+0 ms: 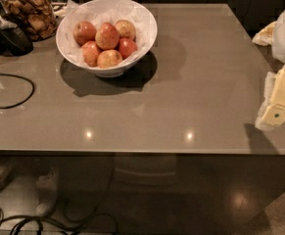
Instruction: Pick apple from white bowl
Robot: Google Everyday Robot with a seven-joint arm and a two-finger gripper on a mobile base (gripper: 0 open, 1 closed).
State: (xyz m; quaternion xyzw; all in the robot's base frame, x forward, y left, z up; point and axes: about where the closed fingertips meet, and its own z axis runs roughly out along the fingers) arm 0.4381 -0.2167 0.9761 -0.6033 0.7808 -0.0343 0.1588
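Observation:
The white bowl [142, 21] stands at the back left of the grey table, lined with crinkled white paper. It holds several apples. The apple [107, 35], red-orange with yellowish streaks and the largest, sits in the middle on top of the pile. A paler yellow apple [126, 28] lies behind it and a smaller deep-red apple [127, 47] to its right. My gripper [275, 112], white and pale yellow, hangs at the far right edge of the view over the table's right side, far from the bowl and holding nothing that I can see.
A glass jar of brown snacks [29, 11] stands left of the bowl, with a dark object [13, 39] in front of it. A black cable [14, 92] loops on the table's left. The table's front edge [132, 153] runs across the lower middle. The floor with cables lies below.

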